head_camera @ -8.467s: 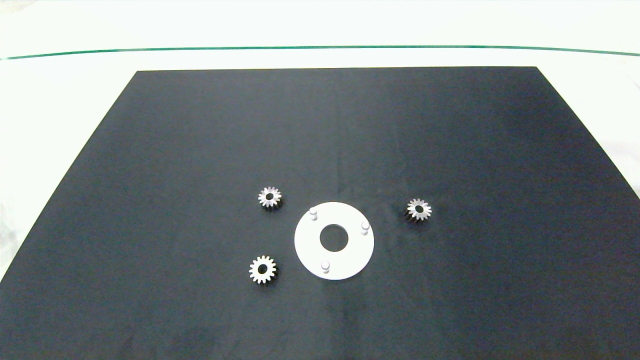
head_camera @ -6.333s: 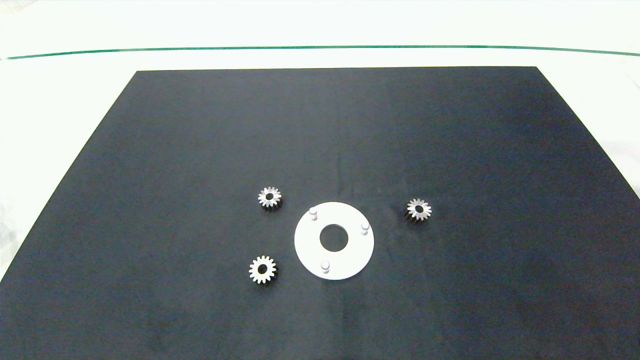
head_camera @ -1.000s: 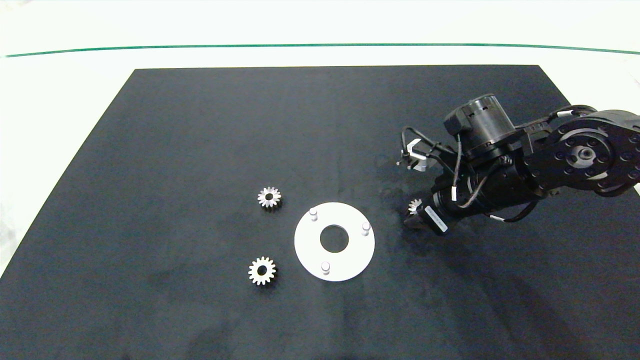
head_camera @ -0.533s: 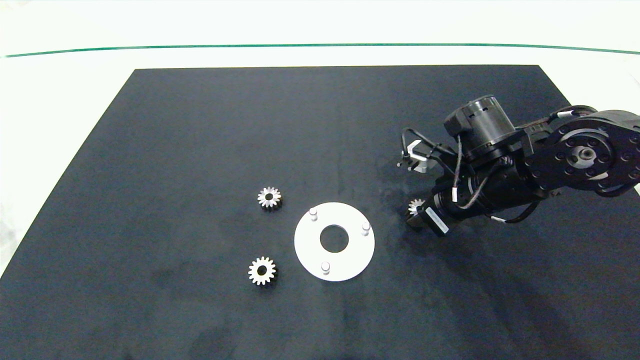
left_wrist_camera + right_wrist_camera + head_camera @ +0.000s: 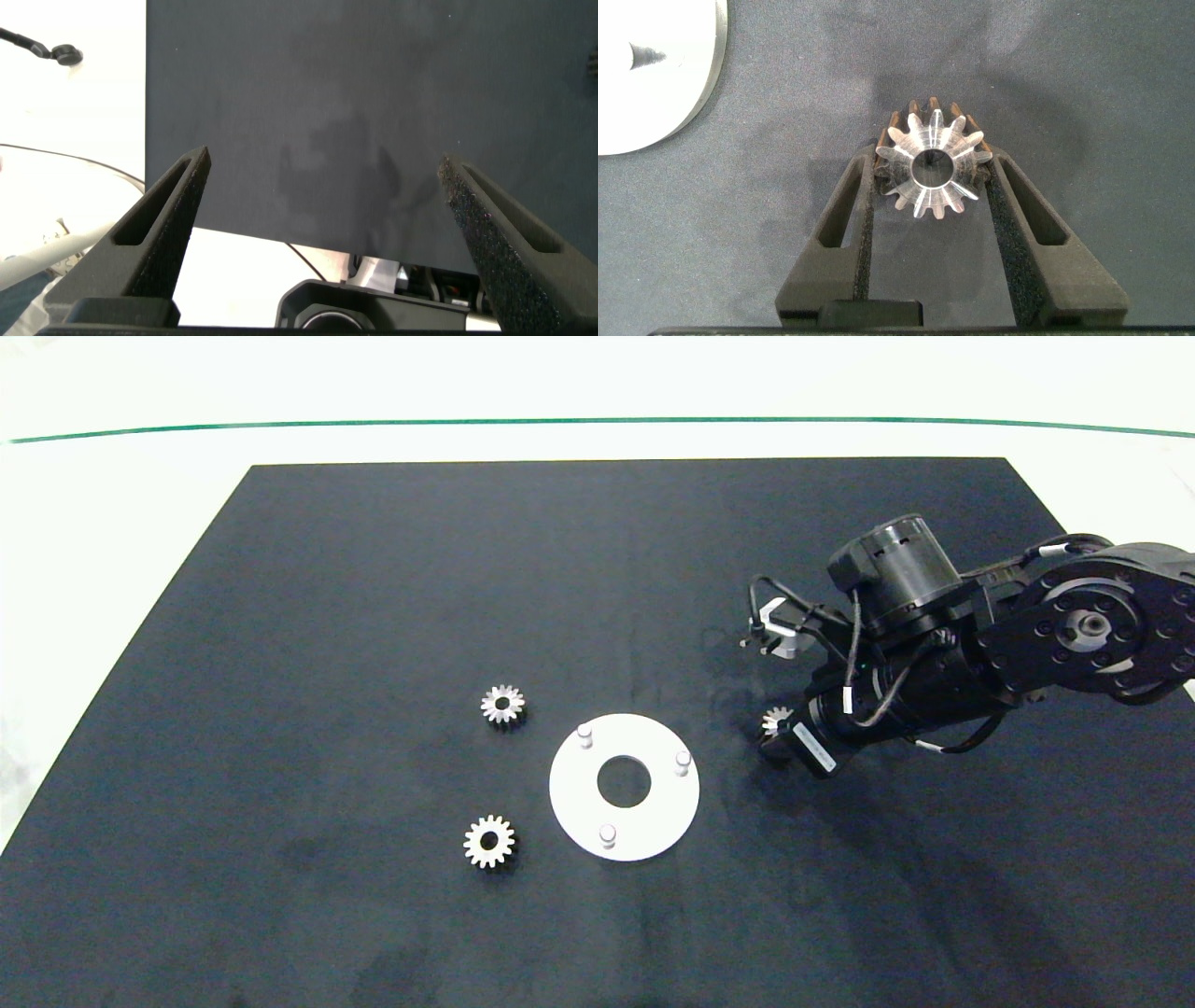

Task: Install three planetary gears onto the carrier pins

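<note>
I can read no text anywhere. The only label I see is a small white sticker (image 5: 814, 748) on the right arm's wrist, and its print is too fine to make out.

Pretty plain setup here: a big black mat (image 5: 392, 579) laid flat on a white tabletop (image 5: 112, 495), with the white showing along the far side and both side edges. A thin green line (image 5: 560, 424) runs straight across the white surface past the mat's far edge. Lighting is bright and even, washing the white out a bit, and the mat shows faint smudgy patches. In the left wrist view the mat's edge sits over the white top, with a thin dark cable (image 5: 37, 49) lying there.
</note>
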